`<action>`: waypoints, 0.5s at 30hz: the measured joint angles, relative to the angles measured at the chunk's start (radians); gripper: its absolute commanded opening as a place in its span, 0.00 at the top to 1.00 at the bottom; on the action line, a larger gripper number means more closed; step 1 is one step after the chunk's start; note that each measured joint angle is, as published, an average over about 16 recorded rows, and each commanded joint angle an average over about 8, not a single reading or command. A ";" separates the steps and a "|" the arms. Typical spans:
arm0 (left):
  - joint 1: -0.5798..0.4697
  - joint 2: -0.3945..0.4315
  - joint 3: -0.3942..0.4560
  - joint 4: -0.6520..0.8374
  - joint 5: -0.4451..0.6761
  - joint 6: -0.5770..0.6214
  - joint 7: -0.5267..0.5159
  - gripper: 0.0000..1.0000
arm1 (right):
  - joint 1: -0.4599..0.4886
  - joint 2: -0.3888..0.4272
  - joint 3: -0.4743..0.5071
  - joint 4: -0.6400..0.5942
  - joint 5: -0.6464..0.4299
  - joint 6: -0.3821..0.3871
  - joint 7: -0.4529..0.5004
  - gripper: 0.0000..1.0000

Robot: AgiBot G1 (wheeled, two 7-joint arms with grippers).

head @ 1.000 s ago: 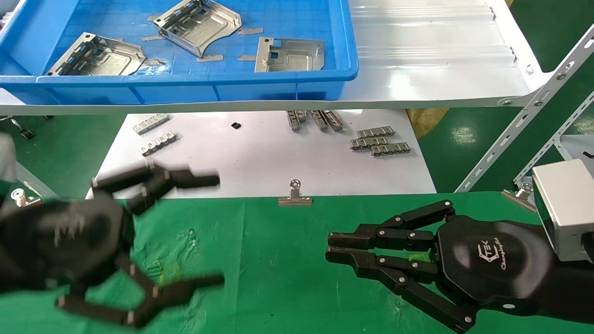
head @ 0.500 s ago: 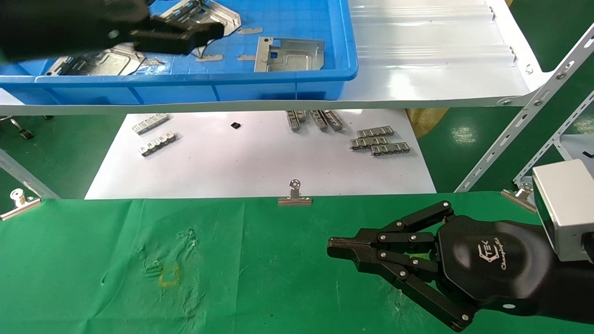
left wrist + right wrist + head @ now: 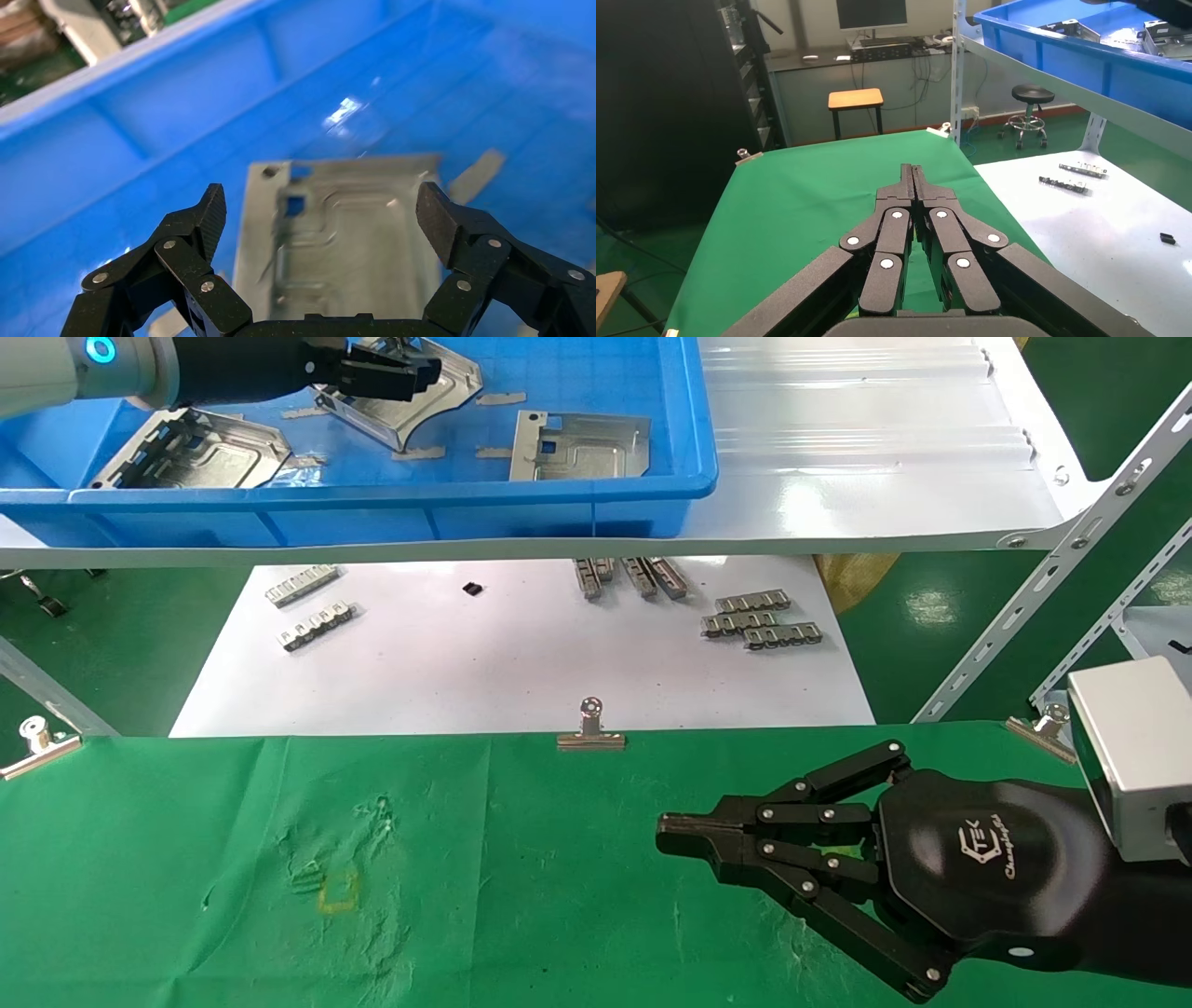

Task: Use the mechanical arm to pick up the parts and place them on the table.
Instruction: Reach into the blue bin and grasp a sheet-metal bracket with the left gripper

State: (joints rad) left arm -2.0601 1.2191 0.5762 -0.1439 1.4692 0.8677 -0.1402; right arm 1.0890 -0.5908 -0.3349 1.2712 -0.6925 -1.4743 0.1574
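Since a moment ago, my left end effector (image 3: 386, 374) has gone from above the table (image 3: 521, 859) across to over the blue tray (image 3: 559, 514). Near me, the right end effector (image 3: 672, 834) rests clenched over the table's right edge. Farther, the left one hangs released above a part (image 3: 344, 232) in the tray; I should lower straight and grip both its edges evenly.

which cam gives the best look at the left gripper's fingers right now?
Left wrist view: both fingers of the left gripper show spread open, straddling a silver part in the blue tray. Head view catches it only at the frame's top edge, fingers foreshortened. Right wrist view shows no more than a dark sliver at its corner.
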 measured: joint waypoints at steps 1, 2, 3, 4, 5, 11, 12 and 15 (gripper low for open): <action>-0.006 0.007 0.004 0.015 0.006 -0.010 0.002 1.00 | 0.000 0.000 0.000 0.000 0.000 0.000 0.000 0.19; -0.011 0.013 0.007 0.029 0.012 -0.019 0.003 1.00 | 0.000 0.000 0.000 0.000 0.000 0.000 0.000 0.09; -0.016 0.018 0.010 0.042 0.017 -0.027 0.004 1.00 | 0.000 0.000 0.000 0.000 0.000 0.000 0.000 0.01; -0.020 0.022 0.013 0.053 0.021 -0.034 0.005 1.00 | 0.000 0.000 0.000 0.000 0.000 0.000 0.000 0.00; -0.024 0.026 0.015 0.063 0.025 -0.040 0.006 1.00 | 0.000 0.000 0.000 0.000 0.000 0.000 0.000 0.00; -0.037 0.037 0.020 0.103 0.033 -0.061 0.007 1.00 | 0.000 0.000 0.000 0.000 0.000 0.000 0.000 0.00; -0.038 0.038 0.020 0.107 0.033 -0.063 0.007 1.00 | 0.000 0.000 0.000 0.000 0.000 0.000 0.000 0.00; -0.041 0.038 0.019 0.117 0.032 -0.070 0.008 1.00 | 0.000 0.000 0.000 0.000 0.000 0.000 0.000 0.00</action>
State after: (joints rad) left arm -2.1008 1.2568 0.5951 -0.0270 1.5009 0.7981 -0.1319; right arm 1.0891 -0.5907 -0.3352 1.2712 -0.6923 -1.4742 0.1573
